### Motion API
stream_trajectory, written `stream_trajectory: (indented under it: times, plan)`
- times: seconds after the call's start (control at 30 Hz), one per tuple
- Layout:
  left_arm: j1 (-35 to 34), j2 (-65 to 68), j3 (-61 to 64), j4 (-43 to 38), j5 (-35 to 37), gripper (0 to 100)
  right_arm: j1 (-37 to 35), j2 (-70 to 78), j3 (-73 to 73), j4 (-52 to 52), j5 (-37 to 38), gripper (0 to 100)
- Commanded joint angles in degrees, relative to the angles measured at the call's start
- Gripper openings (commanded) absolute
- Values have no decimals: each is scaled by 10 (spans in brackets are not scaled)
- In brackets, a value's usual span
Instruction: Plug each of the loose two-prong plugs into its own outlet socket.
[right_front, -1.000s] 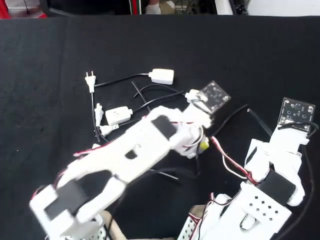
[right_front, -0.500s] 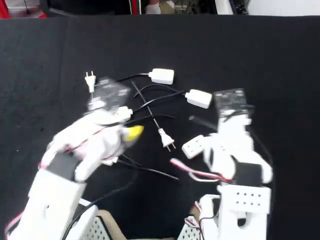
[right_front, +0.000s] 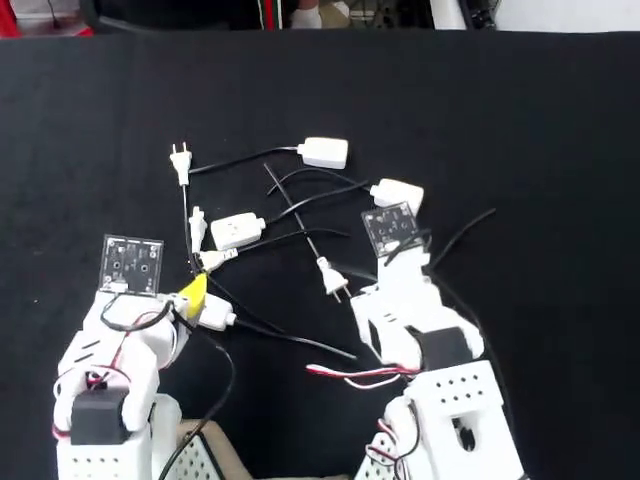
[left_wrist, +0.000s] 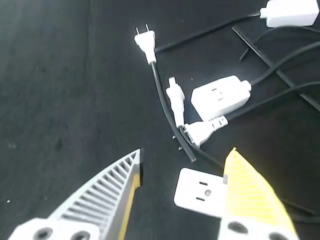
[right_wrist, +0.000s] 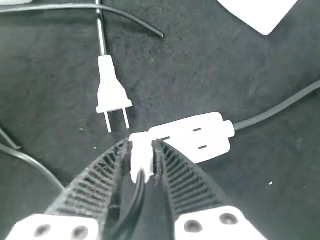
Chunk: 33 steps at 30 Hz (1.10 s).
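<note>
Plugs (right_front: 181, 160) and white sockets (right_front: 324, 152) lie tangled in black cords across the middle of the dark worktop (right_front: 520, 120). Down at 8 o'clock, the left gripper (left_wrist: 185, 155) has drawn back from its long stretch across the centre a second ago. Its fingers gape wide with nothing held, the yellow one just beside a small socket block (left_wrist: 200, 192). Toward 5 o'clock, the right gripper (right_wrist: 141, 146) has swung in from the 4 o'clock edge. Its fingers are pinched tight on a white plug (right_wrist: 141, 160) that touches the end of a long socket (right_wrist: 192, 136). I'd judge 1 pairing is under way and the others not yet started. From above, the right arm sits over that join. The wrist camera looks straight at it, plug end against socket end, though I cannot tell whether the prongs are in. Another loose plug (right_wrist: 112, 95) lies just beside it, its 2 prongs bare.
</note>
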Motion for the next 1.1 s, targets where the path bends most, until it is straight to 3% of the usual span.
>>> stream_trajectory:
  times: [0.0,0.43,0.6,1.07]
  plan:
    - [-7,-2,2,4,-4,263,25,0,-2,-16,35,11]
    - [-7,-4,48,4,-33,263,51,1,-98,49,85,11]
    - [-8,-4,55,5,-45,263,51,1,-30,0,161,11]
    - [-8,-4,65,4,-46,263,54,5,8,-18,237,11]
